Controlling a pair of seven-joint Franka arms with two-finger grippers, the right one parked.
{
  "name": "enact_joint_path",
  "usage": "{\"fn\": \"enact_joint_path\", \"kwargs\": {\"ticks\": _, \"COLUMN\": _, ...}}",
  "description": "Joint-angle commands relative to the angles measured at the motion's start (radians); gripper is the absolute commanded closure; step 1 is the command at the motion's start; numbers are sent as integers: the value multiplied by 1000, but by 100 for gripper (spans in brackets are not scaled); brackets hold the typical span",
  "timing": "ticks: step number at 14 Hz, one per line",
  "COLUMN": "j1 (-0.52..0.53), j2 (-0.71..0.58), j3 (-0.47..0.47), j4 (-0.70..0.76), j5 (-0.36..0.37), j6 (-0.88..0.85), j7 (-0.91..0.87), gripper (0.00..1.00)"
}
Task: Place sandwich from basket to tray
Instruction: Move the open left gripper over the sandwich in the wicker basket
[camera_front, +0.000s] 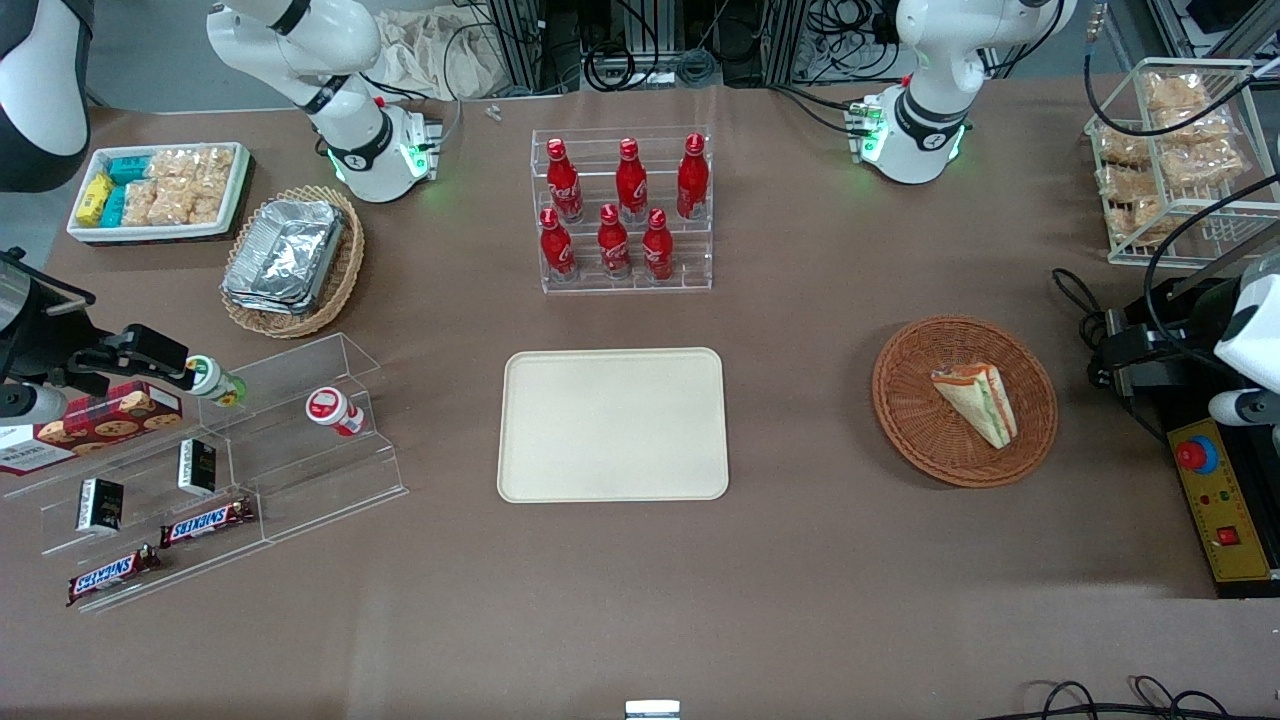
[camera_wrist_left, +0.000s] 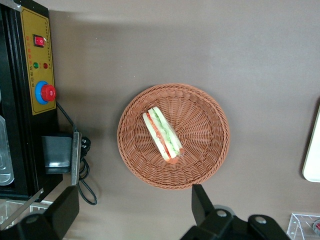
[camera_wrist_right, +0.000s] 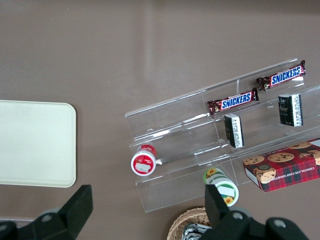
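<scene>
The sandwich (camera_front: 976, 400) is a wrapped triangular wedge lying in the round reddish-brown basket (camera_front: 920, 420), with its green, orange and red filling edge visible (camera_wrist_left: 162, 134). The cream tray (camera_front: 612, 424) sits bare at the table's middle, toward the parked arm from the basket; its rim also shows (camera_wrist_left: 311, 150). My gripper (camera_wrist_left: 132, 206) hangs open well above the table, apart from the basket (camera_wrist_left: 205, 150), and nothing is between its fingers (camera_wrist_left: 200, 200). Both arms' wrists show in the front view, one at each side edge.
A yellow control box with a red stop button (camera_front: 1196, 455) and a black box with cables (camera_front: 1130, 355) lie beside the basket toward the working arm's end. A clear rack of red bottles (camera_front: 622, 212) stands farther from the front camera than the tray.
</scene>
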Motion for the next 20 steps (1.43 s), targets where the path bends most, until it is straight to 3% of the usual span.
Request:
{"fn": "enact_joint_path", "kwargs": {"ticks": 1, "j1": -13, "j2": -13, "j3": 18, "j4": -1, "j5": -15, "j6": 4, "j7": 10, "gripper": 0}}
{"fn": "enact_joint_path", "kwargs": {"ticks": 5, "j1": -13, "j2": -10, "j3": 18, "j4": -16, "j5": -21, "j6": -12, "j7": -8, "gripper": 0}}
{"fn": "enact_joint_path", "kwargs": {"ticks": 9, "j1": -13, "j2": -163, "j3": 18, "j4": -286, "j5": -24, "j6": 129, "j7": -43, "gripper": 0}}
{"fn": "enact_joint_path", "kwargs": {"ticks": 11, "j1": -13, "j2": -243, "j3": 18, "j4": -439, "j5": -62, "j6": 227, "j7": -91, "gripper": 0}}
{"fn": "enact_joint_path", "kwargs": {"ticks": 17, "j1": -10, "j2": -323, "j3": 18, "j4": -775, "j5": -67, "j6": 494, "j7": -140, "gripper": 0}}
{"fn": "enact_joint_path", "kwargs": {"ticks": 20, "j1": -13, "j2": -279, "j3": 18, "j4": -819, "j5": -68, "j6": 580, "j7": -218, "gripper": 0}}
